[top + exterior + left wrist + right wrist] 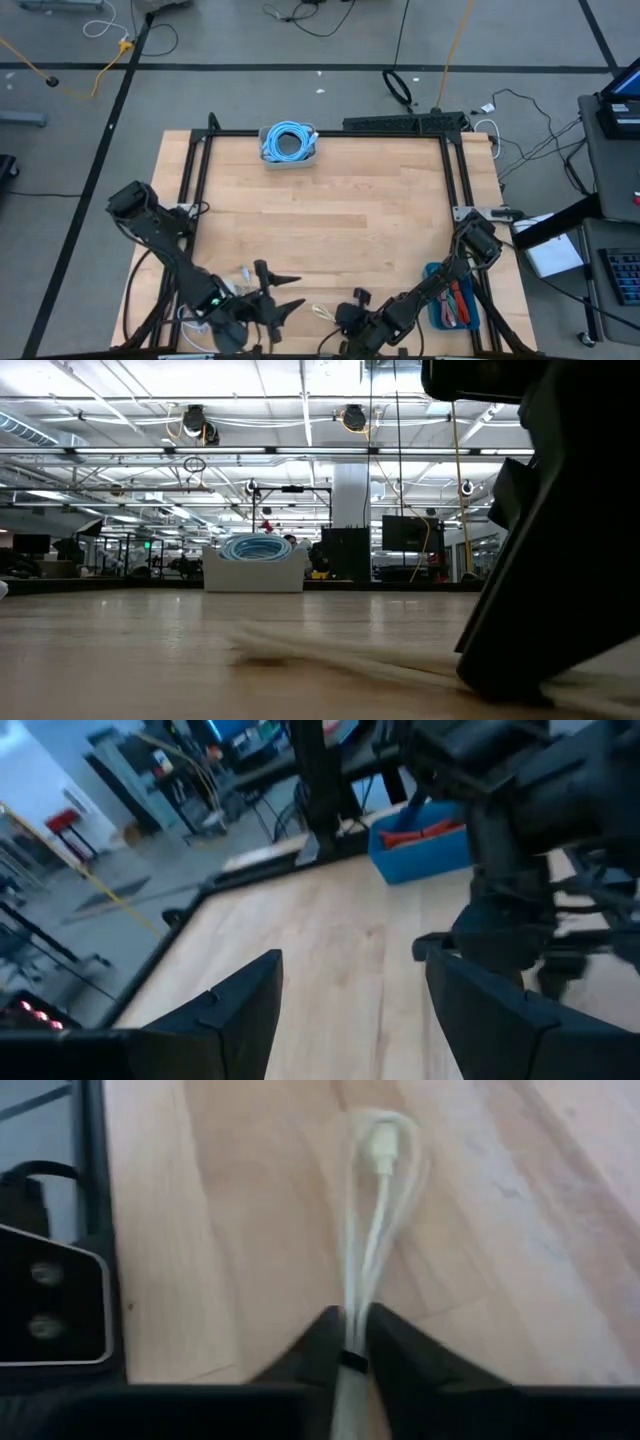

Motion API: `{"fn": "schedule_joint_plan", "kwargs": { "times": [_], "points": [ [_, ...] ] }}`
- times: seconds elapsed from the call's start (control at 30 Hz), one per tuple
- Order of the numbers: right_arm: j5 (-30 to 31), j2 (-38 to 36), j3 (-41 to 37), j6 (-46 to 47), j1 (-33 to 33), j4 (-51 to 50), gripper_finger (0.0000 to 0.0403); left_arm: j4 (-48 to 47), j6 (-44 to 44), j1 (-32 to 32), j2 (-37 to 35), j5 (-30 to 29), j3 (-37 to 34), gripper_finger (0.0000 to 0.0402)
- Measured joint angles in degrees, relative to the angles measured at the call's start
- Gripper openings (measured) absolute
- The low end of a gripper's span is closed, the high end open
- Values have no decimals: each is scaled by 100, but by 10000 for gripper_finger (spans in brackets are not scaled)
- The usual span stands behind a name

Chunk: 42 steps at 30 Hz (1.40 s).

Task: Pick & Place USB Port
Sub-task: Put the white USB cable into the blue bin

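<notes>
Table [350, 210] middle lies open; both arms crowd the near edge.

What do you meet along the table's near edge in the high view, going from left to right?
Left pincer, fingers spread → white cable → right pincer, closed on that cable → blue bin with orange items.
</notes>
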Motion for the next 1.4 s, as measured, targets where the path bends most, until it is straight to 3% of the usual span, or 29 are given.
{"fn": "schedule_joint_plan", "kwargs": {
  "times": [0.07,0.2,0.3,0.53,0.63,0.73,0.83,1.0,1.4],
  "points": [
    [69,-76,0,40,3,-284,17,86,104,-86,0,-75,0,250],
    [106,-327,-7,573,67,-1385,8,71,85,-220,0,-292,0,250],
    [538,-835,-54,1214,269,-2583,5,-12,-49,-287,0,-436,0,250],
    [1214,-2317,-24,4361,1190,-5716,3,-432,-537,-297,0,-430,0,250],
    [867,-2590,-12,5675,1652,-6522,2,-752,-853,-291,0,-449,0,250],
    [-196,-2646,-16,6824,2011,-7556,1,-980,-1137,-257,2,-455,0,250],
    [-1029,-2617,-11,7141,2190,-7322,1,-1039,-1218,-246,2,-469,-10,250],
    [-1218,-2335,-11,7154,2047,-6891,1,-941,-1288,-256,7,-467,-230,250],
    [-2191,-1375,-16,7153,1981,-7084,0,-695,-1325,-253,9,-422,-490,250]
  ]
}}
